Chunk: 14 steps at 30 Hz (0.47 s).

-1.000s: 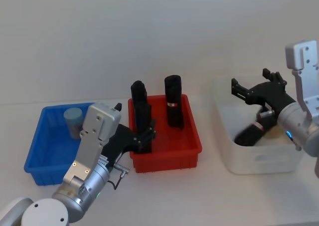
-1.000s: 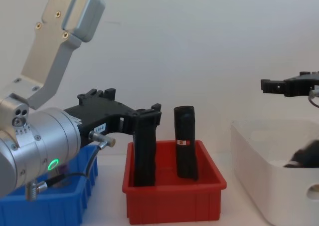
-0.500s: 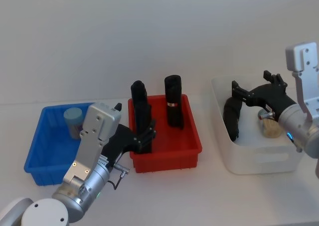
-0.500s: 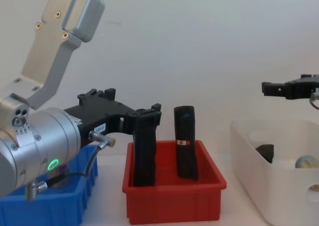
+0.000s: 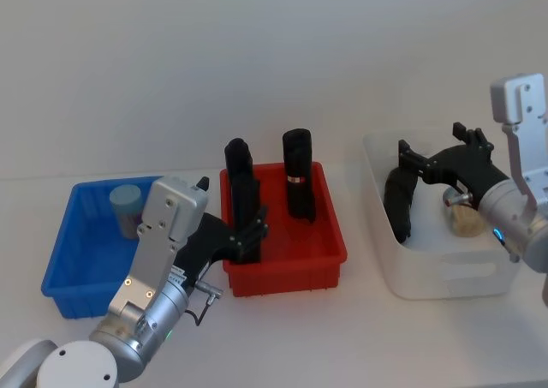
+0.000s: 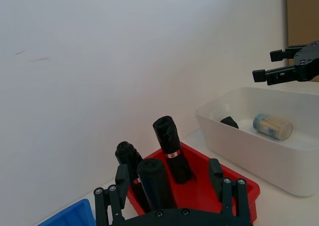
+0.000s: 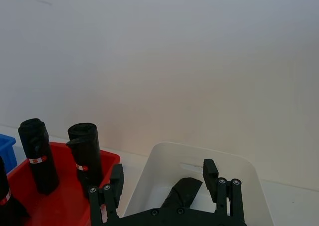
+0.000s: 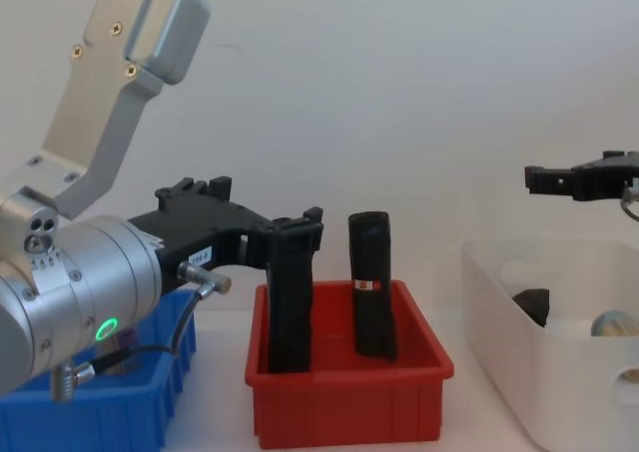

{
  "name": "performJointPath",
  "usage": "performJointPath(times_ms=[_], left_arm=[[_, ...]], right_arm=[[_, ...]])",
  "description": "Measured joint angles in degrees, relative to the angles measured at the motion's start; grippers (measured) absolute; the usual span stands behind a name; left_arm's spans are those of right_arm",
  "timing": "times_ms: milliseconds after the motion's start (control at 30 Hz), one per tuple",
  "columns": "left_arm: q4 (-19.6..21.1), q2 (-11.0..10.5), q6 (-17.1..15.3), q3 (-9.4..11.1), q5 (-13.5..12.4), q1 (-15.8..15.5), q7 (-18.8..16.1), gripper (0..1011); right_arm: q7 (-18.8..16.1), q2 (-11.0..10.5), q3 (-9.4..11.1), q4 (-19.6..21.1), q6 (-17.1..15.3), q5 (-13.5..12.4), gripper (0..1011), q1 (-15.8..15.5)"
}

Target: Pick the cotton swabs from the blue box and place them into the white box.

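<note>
One cotton swabs jar [image 5: 126, 206] with a light blue lid stands in the far corner of the blue box [image 5: 81, 268]. A second jar [image 5: 462, 216] [image 6: 271, 126] lies on its side inside the white box [image 5: 445, 277] [image 8: 529, 377]. My right gripper [image 5: 431, 148] [image 7: 163, 175] hovers over the white box, open, with nothing between its fingers. My left gripper [image 5: 248, 232] [image 6: 168, 176] hovers over the left side of the red bin, open, with a black roll [image 6: 155, 182] standing between its spread fingers.
The red bin [image 5: 287, 264] sits between the two boxes and holds upright black rolls [image 5: 298, 182]. Another black roll [image 5: 398, 201] leans against the white box's left wall. A white wall runs close behind the table.
The black roll in the white box went from lying across the middle to leaning at the left wall, uncovering the jar. My right gripper sank slightly. The left arm stayed still.
</note>
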<state>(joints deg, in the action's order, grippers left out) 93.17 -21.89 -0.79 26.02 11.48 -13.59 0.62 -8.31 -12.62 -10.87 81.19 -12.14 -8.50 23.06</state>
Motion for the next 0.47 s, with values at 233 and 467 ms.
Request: performJointPath(times_ms=[233, 467], left_arm=[[0.00, 0.00, 0.00, 0.00, 0.00, 0.00, 0.00, 1004], [0.00, 0.00, 0.00, 0.00, 0.00, 0.00, 0.00, 1004]], right_arm=[[0.00, 0.00, 0.00, 0.00, -0.01, 0.00, 1001, -0.02], [0.00, 0.00, 0.00, 0.00, -0.01, 0.00, 1001, -0.02]])
